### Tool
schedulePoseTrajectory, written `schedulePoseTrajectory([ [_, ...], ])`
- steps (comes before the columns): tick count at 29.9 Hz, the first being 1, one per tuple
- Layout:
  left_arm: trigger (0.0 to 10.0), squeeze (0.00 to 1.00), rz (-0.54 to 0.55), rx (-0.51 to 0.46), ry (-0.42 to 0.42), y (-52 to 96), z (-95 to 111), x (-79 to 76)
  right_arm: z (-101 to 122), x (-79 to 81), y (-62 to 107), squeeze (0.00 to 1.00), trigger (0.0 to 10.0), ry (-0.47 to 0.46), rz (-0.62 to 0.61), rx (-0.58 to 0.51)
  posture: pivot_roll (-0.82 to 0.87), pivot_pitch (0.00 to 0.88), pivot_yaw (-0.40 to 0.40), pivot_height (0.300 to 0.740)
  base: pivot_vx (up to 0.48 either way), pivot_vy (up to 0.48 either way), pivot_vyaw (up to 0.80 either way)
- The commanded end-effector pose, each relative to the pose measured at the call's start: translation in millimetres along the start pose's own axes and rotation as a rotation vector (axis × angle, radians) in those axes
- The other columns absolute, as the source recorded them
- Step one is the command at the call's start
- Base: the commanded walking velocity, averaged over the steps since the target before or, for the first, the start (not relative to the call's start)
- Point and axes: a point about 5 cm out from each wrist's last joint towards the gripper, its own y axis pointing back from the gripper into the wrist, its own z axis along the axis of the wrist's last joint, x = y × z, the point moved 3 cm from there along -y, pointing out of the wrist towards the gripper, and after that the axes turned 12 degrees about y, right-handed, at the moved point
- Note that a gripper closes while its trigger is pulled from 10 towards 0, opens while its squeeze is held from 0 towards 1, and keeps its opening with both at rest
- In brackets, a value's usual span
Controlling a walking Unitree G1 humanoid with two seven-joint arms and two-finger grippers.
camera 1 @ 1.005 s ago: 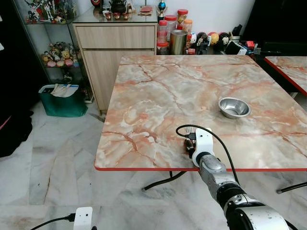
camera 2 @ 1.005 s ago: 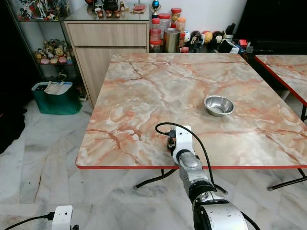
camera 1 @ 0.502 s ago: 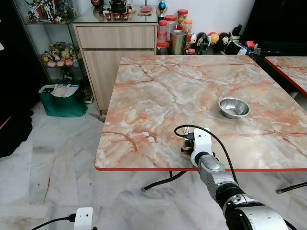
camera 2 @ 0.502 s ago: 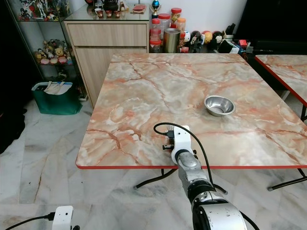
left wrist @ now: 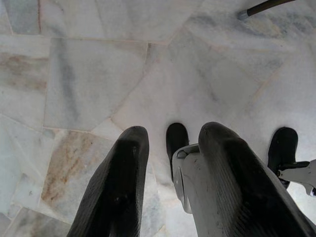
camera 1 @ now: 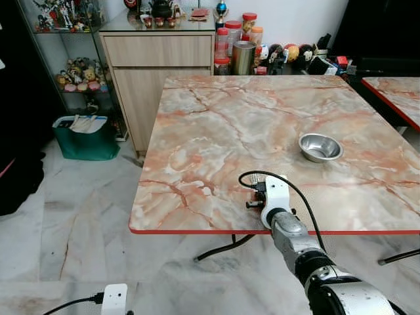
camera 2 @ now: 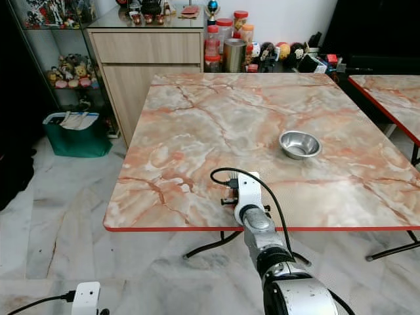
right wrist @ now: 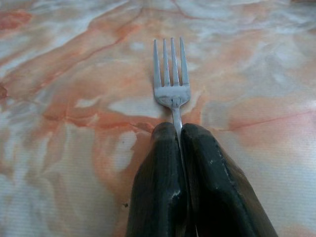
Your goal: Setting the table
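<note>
A silver fork [right wrist: 171,74] sticks out from between my right gripper's [right wrist: 178,129] black fingers, which are shut on its handle. The tines point forward, low over the marble table [camera 1: 216,131]. In the eye views that gripper [camera 1: 254,197] is over the table's front edge, mostly hidden behind its white wrist. A steel bowl [camera 1: 320,146] stands further back and to the right, apart from the fork. My left gripper [left wrist: 170,136] hangs open over the marble floor.
A wooden cabinet [camera 1: 157,59] and several jars and a metal canister [camera 1: 243,58] stand beyond the table's far edge. A green bin [camera 1: 85,136] sits on the floor at the left. A second table [camera 1: 397,92] is at the right. My feet [left wrist: 284,148] show below the left gripper.
My right gripper has shifted slightly to the left near the front edge, still shut on the fork. The bowl and left arm have not moved.
</note>
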Motion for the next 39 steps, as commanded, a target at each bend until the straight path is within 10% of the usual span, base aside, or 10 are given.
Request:
schedulePoseTrajectory([
  [1,10.0,0.0,-0.003,-0.011,0.006,-0.6,3.5,-0.8,17.4,-2.3,-0.1,0.0,10.0,-0.005,-0.015,-0.104,0.02,0.0,-0.025,0.74,0.0,0.0,0.0],
  [13,10.0,0.0,0.011,-0.025,-0.008,-1.2,7.4,-1.1,84.2,12.0,5.1,0.0,10.0,-0.004,0.026,-0.402,0.01,0.0,-0.03,0.74,0.0,0.0,0.0],
  [39,10.0,0.0,0.025,-0.032,-0.021,-1.7,10.6,1.0,101.5,11.3,8.0,0.0,10.0,0.028,0.016,-0.458,0.0,0.0,-0.024,0.74,0.0,-0.437,0.0],
])
